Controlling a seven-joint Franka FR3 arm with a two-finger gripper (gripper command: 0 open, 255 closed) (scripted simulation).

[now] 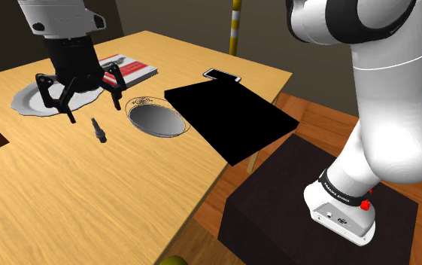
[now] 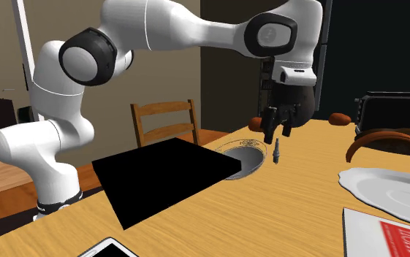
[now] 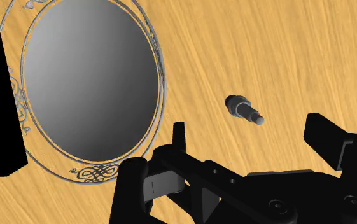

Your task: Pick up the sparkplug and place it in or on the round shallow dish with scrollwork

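Sparkplug (image 2: 277,152) upright, narrow end toward spread pincer (image 2: 278,133).

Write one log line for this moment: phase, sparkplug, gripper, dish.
phase: pre-grasp | small dark sparkplug: on wooden table, unheld | black two-finger gripper: open, above it | round grey scrollwork-rimmed dish: empty

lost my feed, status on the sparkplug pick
Black two-finger gripper open, empty. Small dark sparkplug on wooden table, beside round grey scrollwork dish. Nothing between them.
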